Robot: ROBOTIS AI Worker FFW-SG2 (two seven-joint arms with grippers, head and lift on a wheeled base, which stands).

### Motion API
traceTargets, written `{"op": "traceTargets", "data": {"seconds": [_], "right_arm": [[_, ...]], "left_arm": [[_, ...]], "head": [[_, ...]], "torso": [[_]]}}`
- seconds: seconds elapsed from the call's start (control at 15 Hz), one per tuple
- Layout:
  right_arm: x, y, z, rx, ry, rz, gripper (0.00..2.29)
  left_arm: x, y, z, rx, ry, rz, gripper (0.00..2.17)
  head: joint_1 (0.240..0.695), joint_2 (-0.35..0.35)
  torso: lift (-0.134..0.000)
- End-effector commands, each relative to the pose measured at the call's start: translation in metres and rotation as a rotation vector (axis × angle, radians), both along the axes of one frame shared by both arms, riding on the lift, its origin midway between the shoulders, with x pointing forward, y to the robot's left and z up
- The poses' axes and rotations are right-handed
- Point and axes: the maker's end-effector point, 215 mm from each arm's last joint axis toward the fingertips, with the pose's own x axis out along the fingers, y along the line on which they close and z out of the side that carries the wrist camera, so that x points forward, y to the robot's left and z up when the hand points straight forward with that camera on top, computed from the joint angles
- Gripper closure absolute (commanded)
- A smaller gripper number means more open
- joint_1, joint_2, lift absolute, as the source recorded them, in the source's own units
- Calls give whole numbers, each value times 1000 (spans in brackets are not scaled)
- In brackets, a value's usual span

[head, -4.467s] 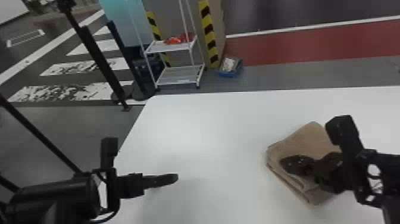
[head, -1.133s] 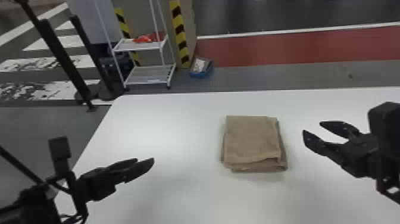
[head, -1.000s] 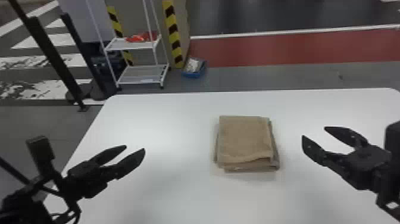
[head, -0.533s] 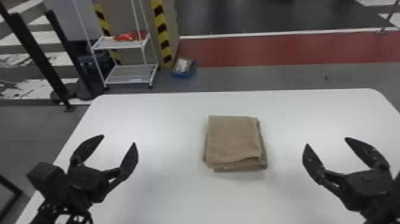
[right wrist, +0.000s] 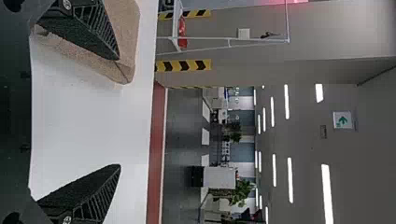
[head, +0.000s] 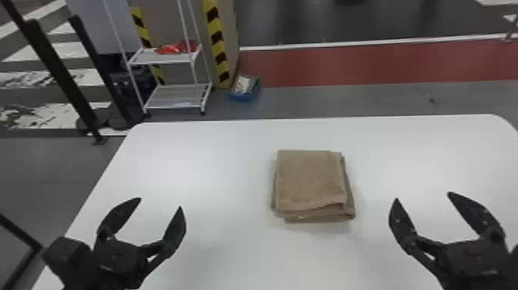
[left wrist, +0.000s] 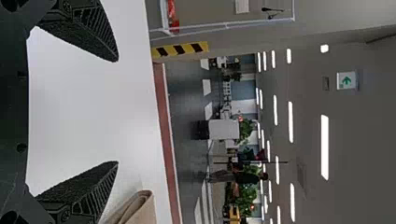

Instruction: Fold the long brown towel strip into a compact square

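On the white table (head: 216, 162), between the empty, spread left gripper (head: 160, 208) and right gripper (head: 422, 195), lies the towel (head: 310, 179), likely soft, light; grasp its folded stack by an edge, all layers together.

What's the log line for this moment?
towel: folded, on table | left gripper: open, empty | right gripper: open, empty

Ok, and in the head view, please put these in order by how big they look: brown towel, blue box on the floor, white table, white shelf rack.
1. White table
2. White shelf rack, counting its whole open outline
3. Brown towel
4. Blue box
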Motion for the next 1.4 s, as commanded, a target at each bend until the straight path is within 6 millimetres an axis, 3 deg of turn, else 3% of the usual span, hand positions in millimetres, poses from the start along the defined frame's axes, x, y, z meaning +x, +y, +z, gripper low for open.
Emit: {"op": "traceTargets", "data": {"seconds": [0.0, 1.33], "right_arm": [[-4, 3, -4, 4, 11, 4, 63], [2, 3, -11, 14, 43, -11, 83]], "left_arm": [[-3, 0, -2, -12, 17, 6, 100], [-2, -10, -5, -32, 75, -19, 100]], "head": [[695, 171], [695, 167]], "torso": [[-125], [-125]]}}
